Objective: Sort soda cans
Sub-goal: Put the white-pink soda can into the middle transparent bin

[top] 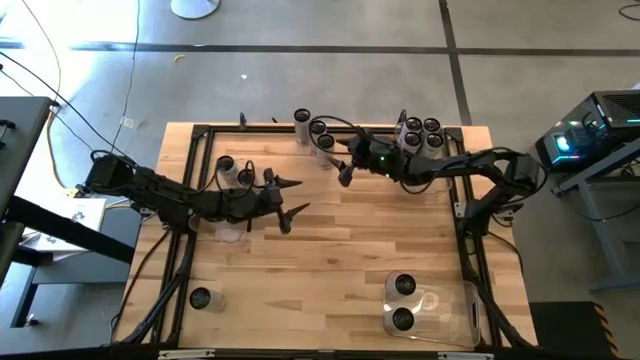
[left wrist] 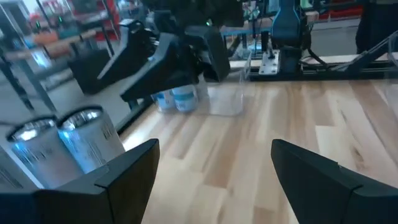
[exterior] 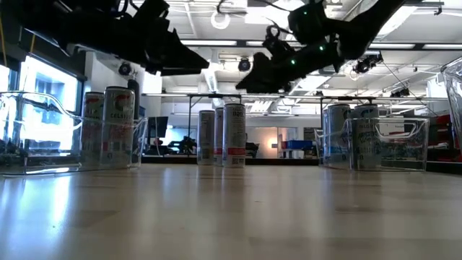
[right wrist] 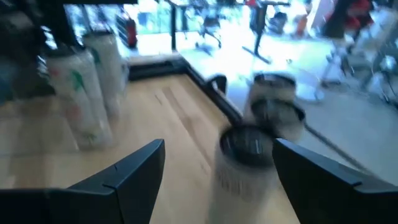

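Observation:
Three soda cans (top: 318,128) stand upright on the wooden table near the middle of its far edge, silvery with dark tops. My right gripper (top: 342,163) hangs open just to their right, fingers pointing toward them. In the right wrist view the nearest can (right wrist: 245,155) shows ahead between the open fingers (right wrist: 217,155). In the low view that gripper (exterior: 249,79) is higher than the can tops (exterior: 224,108). My left gripper (top: 295,200) is open over the table's left middle, beside two cans (left wrist: 62,143) in a clear bin (top: 232,172).
Several cans stand in a clear bin (top: 422,133) at the far right. Another clear bin (top: 445,305) at the near right holds two cans. A single can (top: 200,297) stands at the near left. A black frame (top: 190,200) borders the table.

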You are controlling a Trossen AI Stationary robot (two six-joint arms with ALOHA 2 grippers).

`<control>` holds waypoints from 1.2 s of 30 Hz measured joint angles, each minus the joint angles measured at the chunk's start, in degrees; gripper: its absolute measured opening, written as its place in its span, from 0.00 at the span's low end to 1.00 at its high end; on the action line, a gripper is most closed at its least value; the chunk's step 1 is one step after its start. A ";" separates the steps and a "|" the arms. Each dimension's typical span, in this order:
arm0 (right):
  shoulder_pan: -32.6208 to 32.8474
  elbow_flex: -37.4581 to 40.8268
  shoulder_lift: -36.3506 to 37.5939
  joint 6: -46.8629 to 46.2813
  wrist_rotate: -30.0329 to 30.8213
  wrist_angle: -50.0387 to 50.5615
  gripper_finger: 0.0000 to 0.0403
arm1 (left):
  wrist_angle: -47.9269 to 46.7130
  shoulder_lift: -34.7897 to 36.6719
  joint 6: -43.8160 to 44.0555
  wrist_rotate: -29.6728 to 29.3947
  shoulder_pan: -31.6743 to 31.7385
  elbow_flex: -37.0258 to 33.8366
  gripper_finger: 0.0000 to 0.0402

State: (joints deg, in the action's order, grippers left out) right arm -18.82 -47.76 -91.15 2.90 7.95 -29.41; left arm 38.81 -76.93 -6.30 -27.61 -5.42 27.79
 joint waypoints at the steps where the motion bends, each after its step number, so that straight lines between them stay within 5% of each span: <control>1: -0.34 -0.88 0.00 0.96 -1.05 0.03 0.72 | 0.83 0.00 -1.11 0.06 0.21 0.00 0.75; 8: -1.99 -8.78 0.04 5.95 -2.53 13.01 0.80 | 4.32 0.00 -8.63 0.01 0.53 0.02 0.75; 14: -3.62 -12.08 0.02 3.20 -2.50 13.76 0.84 | 4.00 0.00 -12.45 0.01 0.53 0.04 0.75; 24: -5.13 -13.02 -9.37 -1.49 -5.06 10.35 0.84 | -0.16 0.00 -7.88 0.06 -0.28 0.04 0.75; 36: -5.19 -14.58 -11.96 -0.94 -5.50 13.73 0.80 | -1.60 0.00 -5.86 0.08 -1.20 0.04 0.75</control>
State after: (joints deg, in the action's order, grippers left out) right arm -24.01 -62.33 -103.11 1.96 2.46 -15.68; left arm 37.20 -76.93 -12.16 -27.53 -6.62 27.83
